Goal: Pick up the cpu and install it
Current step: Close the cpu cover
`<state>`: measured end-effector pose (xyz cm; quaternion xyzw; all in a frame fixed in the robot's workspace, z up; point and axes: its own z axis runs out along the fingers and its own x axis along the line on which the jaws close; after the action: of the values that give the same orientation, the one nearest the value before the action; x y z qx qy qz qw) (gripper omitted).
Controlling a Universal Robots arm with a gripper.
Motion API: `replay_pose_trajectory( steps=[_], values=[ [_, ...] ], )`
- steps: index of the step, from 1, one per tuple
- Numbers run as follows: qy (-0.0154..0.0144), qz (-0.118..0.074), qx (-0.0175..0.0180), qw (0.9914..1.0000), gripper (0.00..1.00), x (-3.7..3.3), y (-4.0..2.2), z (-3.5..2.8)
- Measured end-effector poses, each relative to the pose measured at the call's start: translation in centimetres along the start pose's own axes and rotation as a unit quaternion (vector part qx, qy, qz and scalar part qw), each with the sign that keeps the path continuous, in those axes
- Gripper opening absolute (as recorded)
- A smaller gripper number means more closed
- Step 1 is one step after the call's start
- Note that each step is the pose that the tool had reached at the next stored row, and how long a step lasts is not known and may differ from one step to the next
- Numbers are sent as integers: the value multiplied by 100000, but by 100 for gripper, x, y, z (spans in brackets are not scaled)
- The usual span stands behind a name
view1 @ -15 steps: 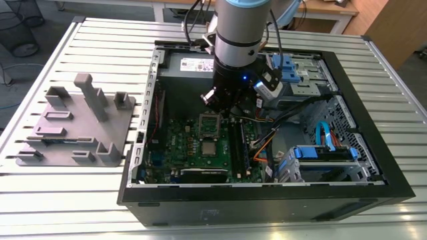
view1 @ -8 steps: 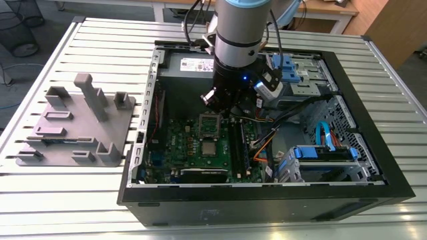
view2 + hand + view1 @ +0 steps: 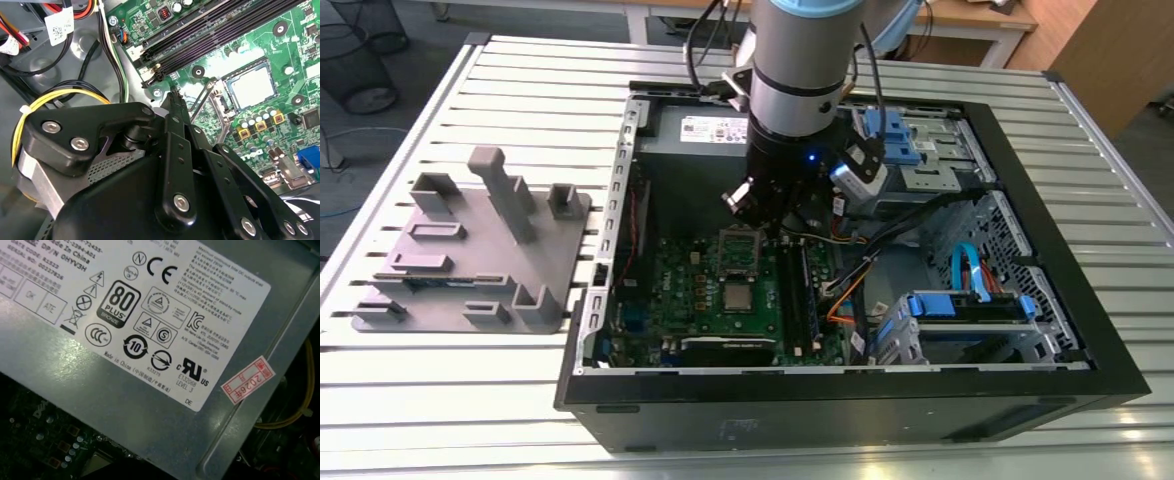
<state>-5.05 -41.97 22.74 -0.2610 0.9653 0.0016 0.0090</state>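
Below the exterior view's centre, the cpu [image 3: 738, 294] is lying down-left of the pincer [image 3: 783, 220]. The pincer is gripping nothing.

The robot is a thick round arm [image 3: 801, 70]: a pale blue band on top, a silver-grey metal sleeve below it, then a black section with a small blue light [image 3: 813, 157]. Thin black cables [image 3: 698, 50] loop beside it. On the exterior view's right a small silver-grey box [image 3: 854, 182] is mounted. The black gripper [image 3: 785, 222] is matte; in the second wrist view its flat black link bars [image 3: 177, 165] carry round silver screws [image 3: 80, 144] beside a perforated grey panel [image 3: 107, 167].
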Motion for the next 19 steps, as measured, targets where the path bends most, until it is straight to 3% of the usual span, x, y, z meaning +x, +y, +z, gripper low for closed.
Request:
replay_pose_trajectory(
  steps=[11, 19],
  values=[
    [-8, -1799, -36, 99984, 11, 2, -4, -3],
    [-14, -5749, -108, 99835, 11, -7, -10, -3]
  ],
)
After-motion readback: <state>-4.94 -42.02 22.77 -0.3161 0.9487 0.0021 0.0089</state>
